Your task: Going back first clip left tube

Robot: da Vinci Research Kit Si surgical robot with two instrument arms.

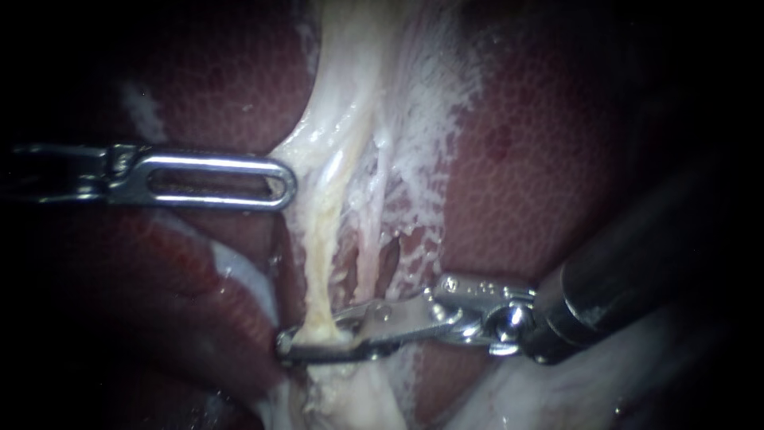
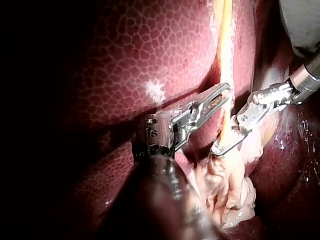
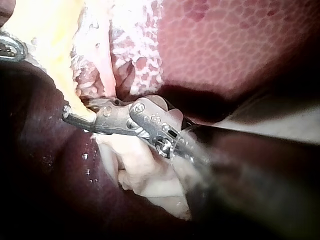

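Observation:
The left tube point(image 1: 321, 259) is a pale yellow strand running down between lobes of dark red liver point(image 1: 541, 159). A thinner strand point(image 1: 368, 255) lies just right of it. My right instrument point(image 1: 318, 341) comes in from the right, and its slim jaws lie across the left tube low down, shut on it from both sides. The wrist views show the same grip on the tube point(image 2: 226, 125) by the right instrument point(image 2: 222, 145) point(image 3: 75, 116). My left instrument point(image 1: 280, 185) reaches in level from the left. Its slotted jaws are shut on the edge of the pale tissue point(image 1: 306, 143) beside the tube, higher up.
White webbed tissue point(image 1: 430, 119) spreads over the liver right of the tubes. Lumpy pale tissue point(image 2: 227, 185) bulges below the right instrument's jaws. Liver surrounds both shafts closely.

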